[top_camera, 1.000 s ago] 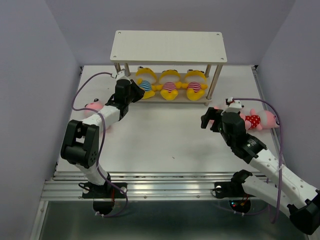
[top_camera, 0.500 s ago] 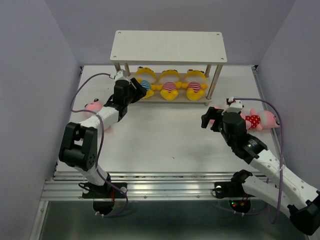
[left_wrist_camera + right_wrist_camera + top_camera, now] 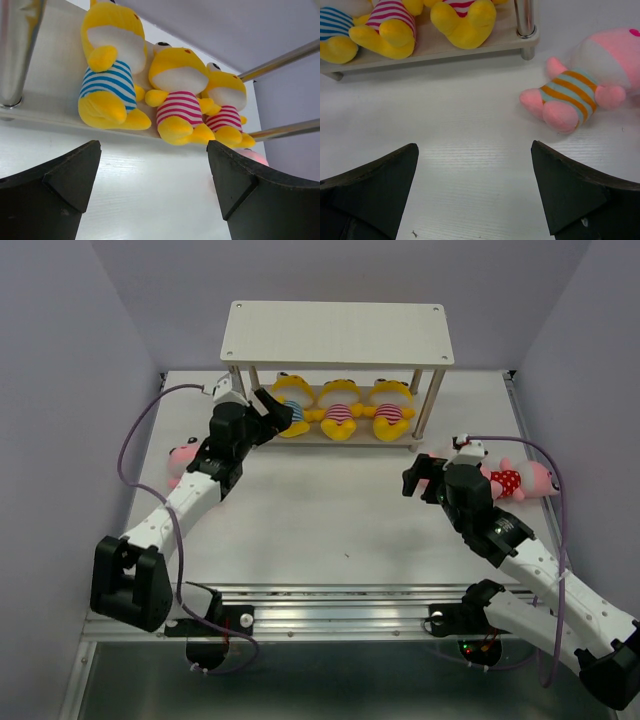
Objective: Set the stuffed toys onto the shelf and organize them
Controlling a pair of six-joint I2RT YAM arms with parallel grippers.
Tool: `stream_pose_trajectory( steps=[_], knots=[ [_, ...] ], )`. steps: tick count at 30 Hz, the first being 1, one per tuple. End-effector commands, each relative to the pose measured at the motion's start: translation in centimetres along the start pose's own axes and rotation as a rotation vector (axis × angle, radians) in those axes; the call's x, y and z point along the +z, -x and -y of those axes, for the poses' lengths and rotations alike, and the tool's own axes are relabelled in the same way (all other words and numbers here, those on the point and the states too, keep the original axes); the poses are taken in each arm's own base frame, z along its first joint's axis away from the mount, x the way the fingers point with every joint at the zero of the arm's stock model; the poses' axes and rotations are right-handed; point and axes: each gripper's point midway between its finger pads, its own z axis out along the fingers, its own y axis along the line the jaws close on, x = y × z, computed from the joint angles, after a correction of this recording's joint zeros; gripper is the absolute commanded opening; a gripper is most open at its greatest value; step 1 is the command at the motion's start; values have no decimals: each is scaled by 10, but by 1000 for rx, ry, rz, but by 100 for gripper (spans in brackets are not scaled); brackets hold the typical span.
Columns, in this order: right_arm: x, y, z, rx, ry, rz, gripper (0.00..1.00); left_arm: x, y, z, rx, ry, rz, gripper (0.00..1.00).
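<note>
Left tool [image 3: 152, 150]: you see it spread wide, empty, just before the lower board of the shelf [image 3: 338, 332].
Right tool [image 3: 475, 147]: spread wide, empty, above the bench [image 3: 320, 520].
Yellow toys [image 3: 180, 95]: three side by side on that lower board.
Striped pink toy [image 3: 570, 95]: on the bench by the shelf's right leg.
Polka-dot pink toy [image 3: 512, 481]: near the bench's right edge.
Third pink toy [image 3: 184, 453]: at the left edge.

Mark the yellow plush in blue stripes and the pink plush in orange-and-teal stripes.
Yellow plush in blue stripes [image 3: 107, 85], left wrist view, striped belly.
Pink plush in orange-and-teal stripes [image 3: 567, 97], right wrist view, striped belly.
</note>
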Motion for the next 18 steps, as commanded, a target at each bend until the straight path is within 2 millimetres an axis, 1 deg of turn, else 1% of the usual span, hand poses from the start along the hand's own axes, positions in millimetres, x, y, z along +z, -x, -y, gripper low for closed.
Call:
stream_pose_trajectory(
  steps=[1, 2, 3, 4, 6, 7, 8, 9, 10, 11, 12, 13, 14, 15, 16, 17, 18],
  knots=[
    [-9, 27, -9, 63, 14, 58, 100, -51, 26, 13, 2, -10, 92, 99],
    [-9, 27, -7, 74, 1, 55, 100, -59, 27, 12, -4, -4, 99, 99],
    [-10, 28, -2, 105, -31, 59, 100, -68, 20, 0, -11, 37, 89, 99],
    [-11, 24, 4, 106, -66, 39, 100, -85, 29, 5, -20, 18, 121, 99],
    [-13, 24, 15, 143, -138, 39, 100, -101, 21, -15, -31, 96, 117, 99],
    [-15, 18, 22, 138, -181, 8, 100, -116, 25, -17, -38, 107, 134, 99],
    [-16, 17, 29, 145, -222, 8, 100, -123, 25, -27, -59, 153, 147, 99],
    [-16, 14, 31, 181, -246, 1, 100, -129, 19, -35, -59, 177, 136, 99],
    [-17, 6, 38, 179, -281, -24, 100, -136, 10, -44, -53, 208, 106, 99],
    [-17, 3, 41, 188, -301, -30, 100, -146, 10, -44, -62, 202, 115, 99],
    [-15, -3, 43, 192, -325, -47, 100, -150, -1, -53, -67, 221, 89, 99],
    [-13, -6, 43, 197, -335, -55, 100, -157, -1, -53, -72, 205, 96, 99],
    [-8, -14, 44, 189, -350, -78, 100, -159, -7, -54, -77, 202, 84, 99],
    [-5, -16, 47, 195, -370, -86, 100, -161, -15, -60, -81, 208, 70, 99],
    [-1, -18, 52, 203, -396, -92, 100, -166, -16, -60, -82, 197, 72, 99],
    [5, -23, 56, 198, -425, -112, 100, -168, -21, -65, -79, 210, 61, 99],
    [8, -25, 61, 199, -445, -120, 100, -170, -21, -66, -75, 208, 65, 99]
  ],
)
